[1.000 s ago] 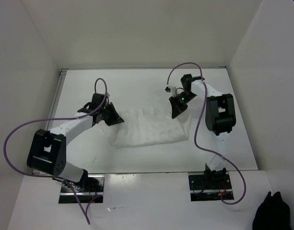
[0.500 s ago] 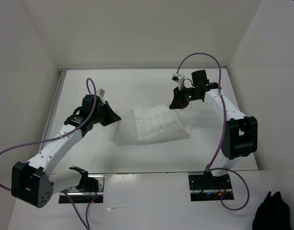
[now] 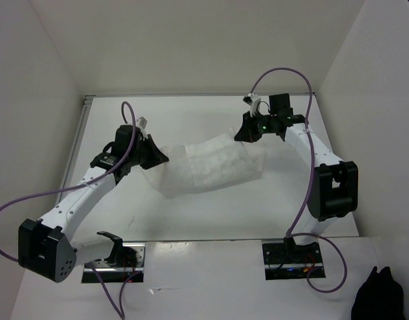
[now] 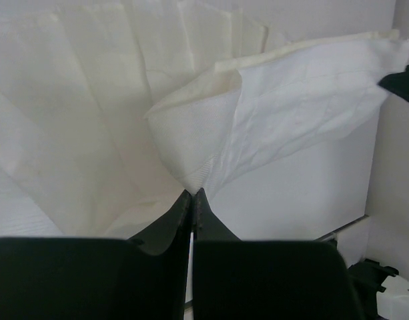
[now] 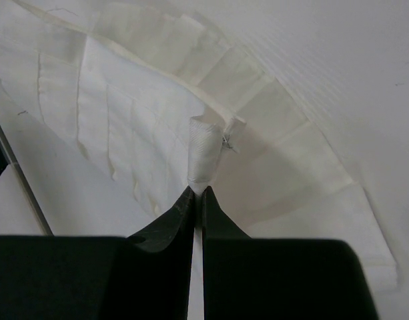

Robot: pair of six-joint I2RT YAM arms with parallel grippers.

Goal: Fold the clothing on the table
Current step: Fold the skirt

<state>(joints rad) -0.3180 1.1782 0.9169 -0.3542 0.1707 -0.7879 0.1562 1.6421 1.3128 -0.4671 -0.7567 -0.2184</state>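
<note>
2 corners of the clothing stayed clamped in my left gripper and right gripper, lol; far edge sat higher above the table than before.

one clothing, two tools, one table

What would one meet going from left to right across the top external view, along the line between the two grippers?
left gripper → clothing → right gripper
</note>
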